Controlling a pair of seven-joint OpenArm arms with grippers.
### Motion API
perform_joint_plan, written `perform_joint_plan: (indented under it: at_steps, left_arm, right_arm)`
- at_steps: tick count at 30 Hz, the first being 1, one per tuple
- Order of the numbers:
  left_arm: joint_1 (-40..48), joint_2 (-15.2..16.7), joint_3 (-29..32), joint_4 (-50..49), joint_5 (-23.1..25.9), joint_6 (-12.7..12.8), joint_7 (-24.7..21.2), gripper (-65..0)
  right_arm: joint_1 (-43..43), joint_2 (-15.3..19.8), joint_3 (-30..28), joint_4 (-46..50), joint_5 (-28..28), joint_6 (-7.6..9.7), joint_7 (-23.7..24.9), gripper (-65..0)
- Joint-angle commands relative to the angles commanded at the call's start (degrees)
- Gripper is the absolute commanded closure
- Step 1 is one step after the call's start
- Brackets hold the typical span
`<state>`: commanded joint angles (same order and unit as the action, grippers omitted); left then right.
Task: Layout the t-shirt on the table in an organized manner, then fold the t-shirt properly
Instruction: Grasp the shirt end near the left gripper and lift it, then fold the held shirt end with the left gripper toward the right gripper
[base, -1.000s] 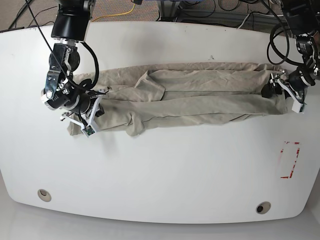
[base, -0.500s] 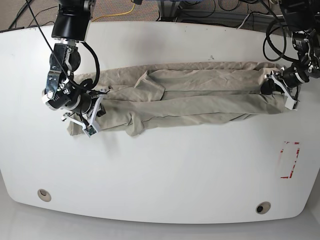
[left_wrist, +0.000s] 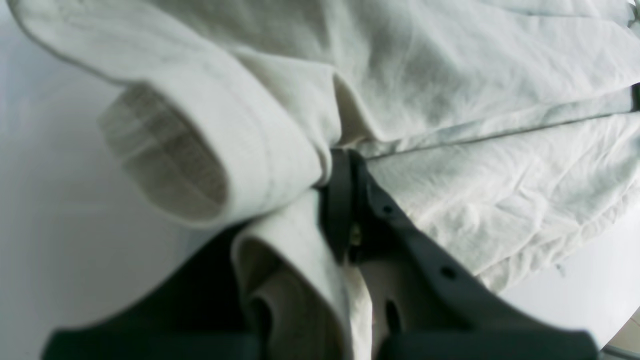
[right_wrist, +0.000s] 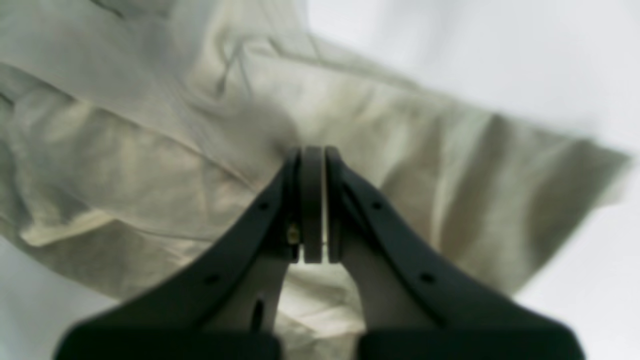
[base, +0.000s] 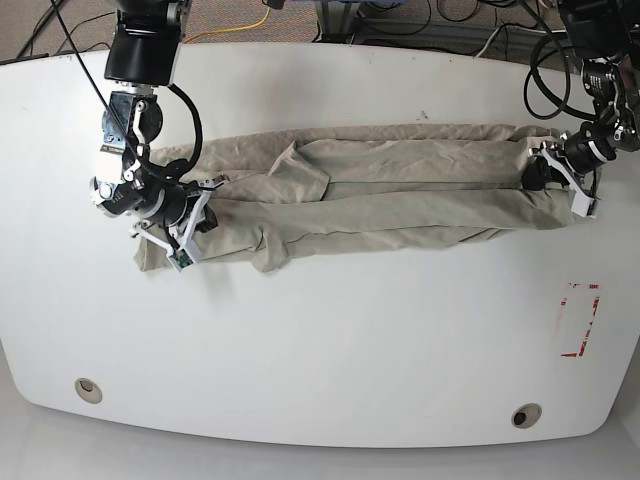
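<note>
Wrinkled beige cotton t-shirt (base: 380, 190) stretched into long band across glossy white table (base: 330, 340). Left gripper (left_wrist: 345, 200) clenched on one end's fabric; right gripper (right_wrist: 312, 200) clenched on opposite end.

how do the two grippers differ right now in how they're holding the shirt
The left gripper has thick rolled folds bulging around it, cloth bunched beside its fingers; the right gripper pinches a flatter, thinner part of the t-shirt. In the base view the left gripper sits at one end of the shirt, near the table's far edge, the right gripper at the opposite end, closer to the camera. Both are shut on cloth.
</note>
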<state>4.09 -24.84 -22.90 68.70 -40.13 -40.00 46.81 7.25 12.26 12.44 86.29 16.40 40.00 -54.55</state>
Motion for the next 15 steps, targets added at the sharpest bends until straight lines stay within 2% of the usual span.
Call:
perform_joint_plan:
  at_steps: [4, 9, 13, 15]
  left_arm:
    - [0.4, -0.3, 0.0, 3.3, 0.1, 0.0, 0.0, -3.1]
    - [1.3, -1.4, 0.2, 7.7, 0.2, 0.0, 0.2, -3.1]
    - [1.8, -1.5, 0.4, 10.5, 0.2, 0.0, 0.3, -3.2]
    - [1.9, -2.5, 0.6, 12.6, 0.3, 0.0, 0.4, -3.2]
  right_arm:
    - [0.0, 0.1, -0.1, -6.2, 0.0, 0.00, 2.7, -0.6]
    - [-0.3, 0.1, -0.1, -9.1, 0.0, 0.00, 5.7, -0.6]
    - [-0.3, 0.1, -0.1, -11.2, 0.0, 0.00, 6.2, -0.6]
    - [-0.3, 0.1, -0.1, -11.7, 0.0, 0.00, 6.2, -0.6]
